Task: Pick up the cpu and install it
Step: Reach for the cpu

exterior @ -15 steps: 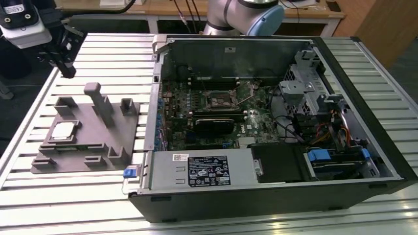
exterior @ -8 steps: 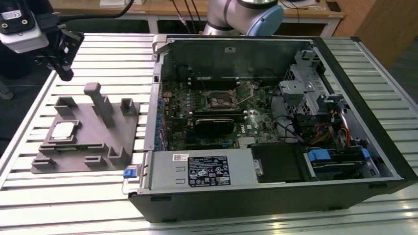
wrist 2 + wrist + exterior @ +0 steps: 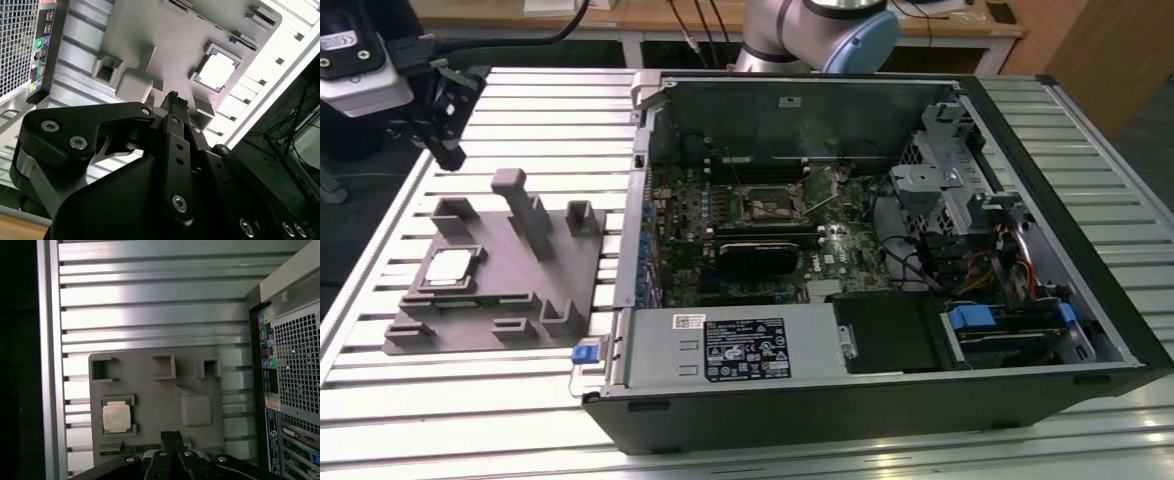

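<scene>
Cpu (image 3: 116,417) lies flat in its recess in the grey fixture (image 3: 150,390), apart from the fingertips and off to one side. Gripper (image 3: 172,436) fingers are pressed together, holding nothing. Risk: a closed, offset descent strikes the recess walls. Bare slatted table (image 3: 150,315) lies beyond; the computer case (image 3: 295,365) bounds the opposite side.

The cpu (image 3: 450,267) lies open above, with fixture posts (image 3: 520,200) standing beside.
</scene>
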`<state>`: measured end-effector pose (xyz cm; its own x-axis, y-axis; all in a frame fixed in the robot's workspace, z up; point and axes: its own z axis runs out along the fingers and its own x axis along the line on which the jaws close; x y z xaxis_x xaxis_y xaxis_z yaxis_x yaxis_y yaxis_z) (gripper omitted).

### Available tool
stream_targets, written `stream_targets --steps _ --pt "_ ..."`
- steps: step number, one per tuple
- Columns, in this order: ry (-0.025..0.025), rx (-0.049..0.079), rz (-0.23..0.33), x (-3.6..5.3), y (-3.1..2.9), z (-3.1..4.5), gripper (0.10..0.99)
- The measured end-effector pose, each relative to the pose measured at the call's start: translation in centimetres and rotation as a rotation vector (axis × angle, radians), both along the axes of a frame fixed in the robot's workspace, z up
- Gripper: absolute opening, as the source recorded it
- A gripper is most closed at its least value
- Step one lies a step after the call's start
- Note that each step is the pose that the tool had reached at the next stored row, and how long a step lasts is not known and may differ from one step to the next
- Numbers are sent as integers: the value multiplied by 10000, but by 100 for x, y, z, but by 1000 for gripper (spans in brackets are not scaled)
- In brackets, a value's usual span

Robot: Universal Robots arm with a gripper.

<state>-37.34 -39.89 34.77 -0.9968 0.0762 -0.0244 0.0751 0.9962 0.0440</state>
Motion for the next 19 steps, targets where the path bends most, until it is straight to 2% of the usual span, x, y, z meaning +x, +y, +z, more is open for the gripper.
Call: stream_targets --steps 19 --pt "0 0 0 -179 0 -164 106"
